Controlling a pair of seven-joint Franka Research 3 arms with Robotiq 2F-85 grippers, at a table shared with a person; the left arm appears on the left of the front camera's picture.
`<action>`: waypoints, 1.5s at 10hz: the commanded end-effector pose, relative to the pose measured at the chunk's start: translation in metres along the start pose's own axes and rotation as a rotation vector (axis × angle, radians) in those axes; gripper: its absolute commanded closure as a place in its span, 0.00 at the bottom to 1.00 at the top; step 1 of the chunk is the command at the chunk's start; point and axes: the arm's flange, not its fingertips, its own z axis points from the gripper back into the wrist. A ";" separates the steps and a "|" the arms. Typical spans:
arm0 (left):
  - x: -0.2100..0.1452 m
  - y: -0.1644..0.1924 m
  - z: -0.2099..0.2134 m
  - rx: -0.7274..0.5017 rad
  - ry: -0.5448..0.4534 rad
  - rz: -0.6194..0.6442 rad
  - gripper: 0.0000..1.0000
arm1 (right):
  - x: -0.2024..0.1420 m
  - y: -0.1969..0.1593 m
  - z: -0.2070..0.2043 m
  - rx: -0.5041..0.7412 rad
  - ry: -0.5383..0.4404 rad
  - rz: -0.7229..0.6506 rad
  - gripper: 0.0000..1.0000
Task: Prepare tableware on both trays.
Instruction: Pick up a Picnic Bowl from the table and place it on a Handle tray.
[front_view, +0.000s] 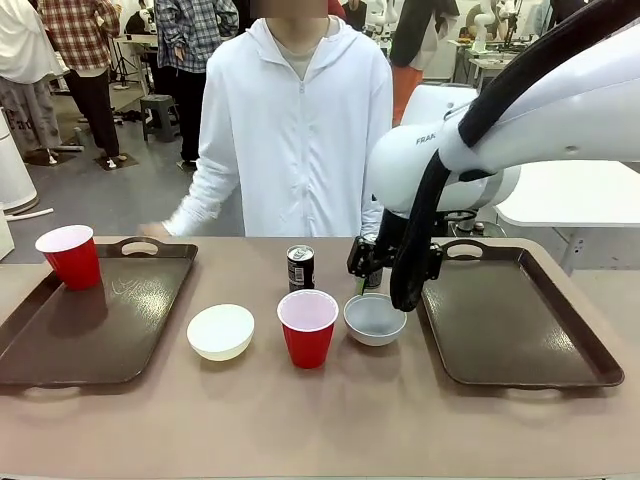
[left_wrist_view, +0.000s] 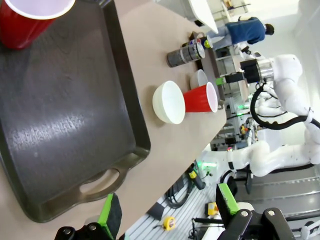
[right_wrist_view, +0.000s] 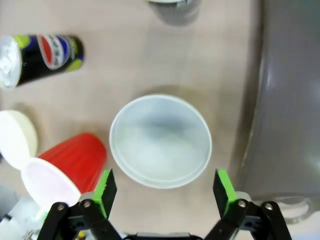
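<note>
Frontally, the left tray holds one red cup in its far left corner, with the rest of its floor open. The right tray lies wholly open. Between them stand a cream bowl, a second red cup, a grey bowl and, farther back, two cans. The right arm overhangs the grey bowl.

From the left wrist, the left gripper hangs spread by the left tray's handle end, at the table's edge.

From the right wrist, the right gripper is spread wide above the grey bowl, with the second red cup just beside it and the right tray's rim opposite.
</note>
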 end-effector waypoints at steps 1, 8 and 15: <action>0.000 -0.001 0.003 -0.014 -0.010 0.000 0.00 | 0.015 0.003 -0.008 -0.063 -0.018 -0.041 0.00; 0.000 -0.001 0.003 -0.014 -0.010 0.000 0.00 | 0.011 -0.025 -0.041 -0.070 0.056 0.056 0.00; 0.000 -0.001 0.003 -0.014 -0.010 0.000 0.00 | 0.013 -0.033 -0.046 -0.082 0.079 0.055 0.86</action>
